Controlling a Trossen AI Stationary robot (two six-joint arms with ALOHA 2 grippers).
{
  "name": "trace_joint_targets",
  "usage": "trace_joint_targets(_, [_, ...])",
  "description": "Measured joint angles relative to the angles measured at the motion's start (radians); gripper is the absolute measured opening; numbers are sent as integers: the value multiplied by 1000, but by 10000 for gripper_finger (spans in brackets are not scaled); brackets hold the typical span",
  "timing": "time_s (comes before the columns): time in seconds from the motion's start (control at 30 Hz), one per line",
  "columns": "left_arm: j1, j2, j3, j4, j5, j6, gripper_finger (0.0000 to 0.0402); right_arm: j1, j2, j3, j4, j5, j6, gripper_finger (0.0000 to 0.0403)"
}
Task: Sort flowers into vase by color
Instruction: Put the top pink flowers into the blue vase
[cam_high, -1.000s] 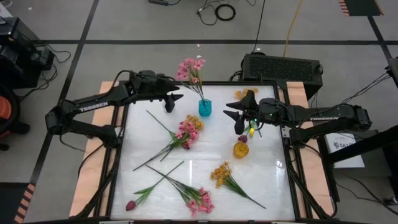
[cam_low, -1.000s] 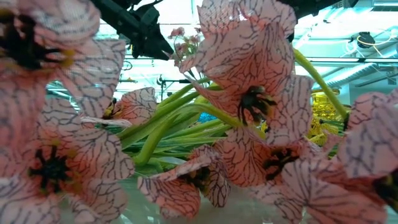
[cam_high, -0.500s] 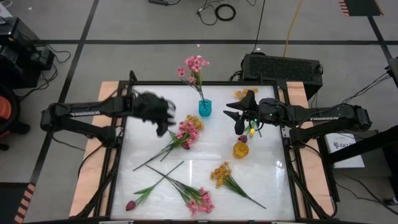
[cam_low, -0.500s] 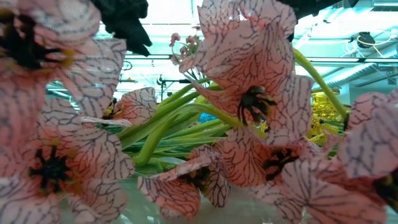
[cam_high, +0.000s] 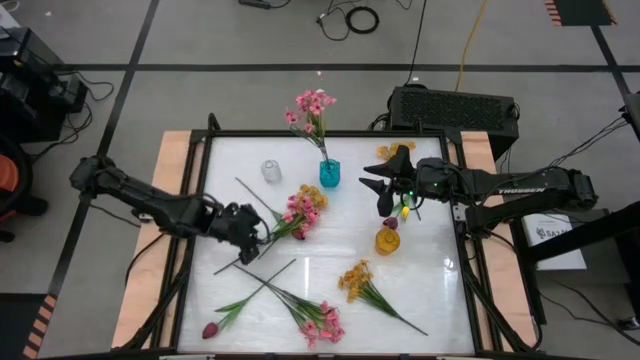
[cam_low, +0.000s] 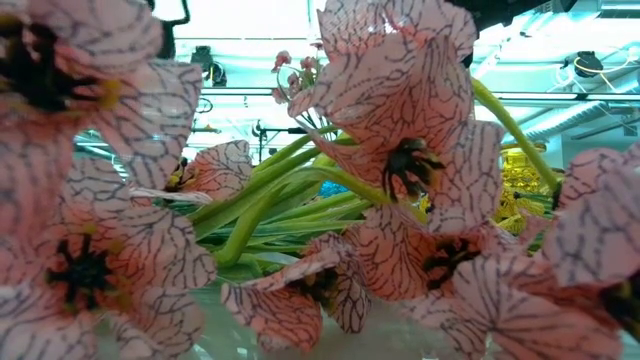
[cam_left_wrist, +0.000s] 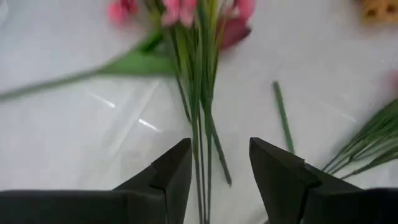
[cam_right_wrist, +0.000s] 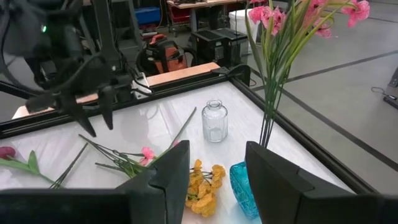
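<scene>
My left gripper (cam_high: 257, 232) (cam_left_wrist: 217, 148) is open and tipped down over the thin green stems (cam_left_wrist: 200, 124) of a mixed pink and yellow spray (cam_high: 301, 209) lying at mid-table; the stems run between its fingertips in the wrist view. Whether it touches them, I cannot tell. A blue vase (cam_high: 329, 173) at the far side holds pink flowers (cam_high: 310, 106). An amber vase (cam_high: 387, 240) holds a magenta bud. An empty clear glass vase (cam_high: 271, 171) stands left of the blue one. My right gripper (cam_high: 373, 187) (cam_right_wrist: 217, 152) hangs open and empty right of the blue vase.
A yellow spray (cam_high: 357, 281), a pink spray (cam_high: 322, 322) and a magenta tulip (cam_high: 210, 330) lie flat along the near side. Pink blossoms (cam_low: 400, 150) fill the low view. A yellow-orange cluster (cam_high: 395, 151) shows by the right arm. A black frame (cam_high: 330, 133) edges the table.
My left gripper has swung from the far side, beside the blue vase, toward the table's near-left, and has sunk and tipped down over the mixed spray's stems. The clear vase, hidden under the arm before, now shows. The flowers lie as before.
</scene>
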Motion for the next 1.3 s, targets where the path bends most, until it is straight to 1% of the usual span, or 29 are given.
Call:
trace_joint_targets(0.1, [-28,7,-51,3,-43,-67,186,0,0,0,1,0,0,148])
trace_joint_targets(0.2, [-44,19,-94,37,-72,-83,215,0,0,0,7,0,0,148])
trace_joint_targets(0.37, [-53,52,-156,239,-87,-46,273,0,0,0,9,0,1,148])
trace_joint_targets(0.47, [-52,87,-174,261,-107,-50,297,0,0,0,9,0,-5,148])
trace_joint_targets(0.57, [-52,131,-193,263,-117,-50,305,0,0,0,9,0,-7,148])
trace_joint_targets(0.7, [-52,180,-203,300,-113,-34,300,0,0,0,8,0,-14,148])
trace_joint_targets(0.8, [-52,201,-203,326,-103,-29,277,0,0,0,9,0,-18,148])
trace_joint_targets(0.9, [-50,203,-203,342,-103,-30,236,0,0,0,9,0,-19,148])
trace_joint_targets(1.03, [-33,196,-200,330,-84,-58,161,0,0,0,9,0,-19,148])
trace_joint_targets(1.17, [-17,166,-176,317,-43,-57,82,0,0,0,9,0,-18,148])
trace_joint_targets(1.27, [-9,119,-141,251,-33,-57,30,0,0,0,10,0,-18,148])
trace_joint_targets(1.3, [-8,97,-126,216,-33,-56,18,0,0,0,10,0,-17,148])
